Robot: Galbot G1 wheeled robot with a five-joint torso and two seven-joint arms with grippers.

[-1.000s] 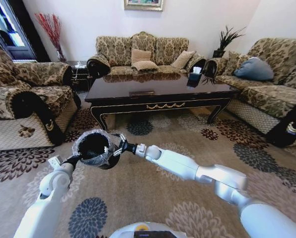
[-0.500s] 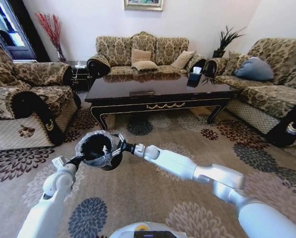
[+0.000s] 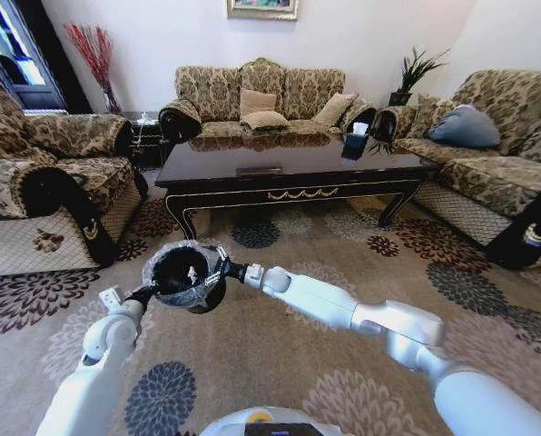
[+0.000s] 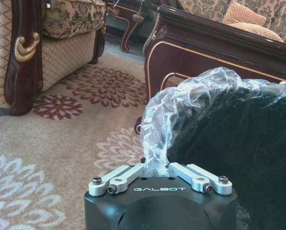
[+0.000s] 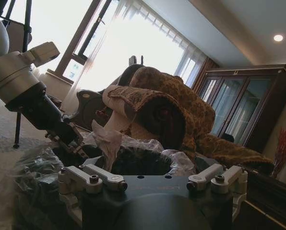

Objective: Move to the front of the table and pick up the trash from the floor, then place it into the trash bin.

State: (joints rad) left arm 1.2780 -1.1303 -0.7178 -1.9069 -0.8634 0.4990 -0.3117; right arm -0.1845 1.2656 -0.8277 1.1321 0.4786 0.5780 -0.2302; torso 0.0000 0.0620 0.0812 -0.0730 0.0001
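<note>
From where I stood, the trash bin [image 3: 187, 277] was on the near side of the table [image 3: 289, 168], out over the patterned carpet [image 3: 252, 354] and left of the robot's middle, caught between both arms. The left gripper [image 3: 151, 292] was at the bin's near-left rim, closed narrow on the crinkly clear liner [image 4: 181, 105] where it folds over the edge. I could not tell whether it had the black wall too or only the plastic. The right gripper [image 3: 218, 270] was at the right rim, reaching over the mouth, and the splay of its linkage suggested the jaws stood apart. A crumpled white paper [image 5: 108, 140] stood up just over the opening beside it. I could not tell whether it was loose or hung on a finger.

The risks looked plain enough:

- **Liner grip:** If the left gripper had only the liner, the thin bag could stretch or pull off the rim. The bin would then tip or drop, spilling whatever was inside back onto the carpet.
- **Paper catching:** The paper was light and springy. If it clung to a finger or sat on the folded plastic, drawing the right arm away could drag it out over the edge.
- **Crowded rim:** The two grippers sat close across a small rim, so a careless move by either arm could knock the other or shove the bin.
</note>
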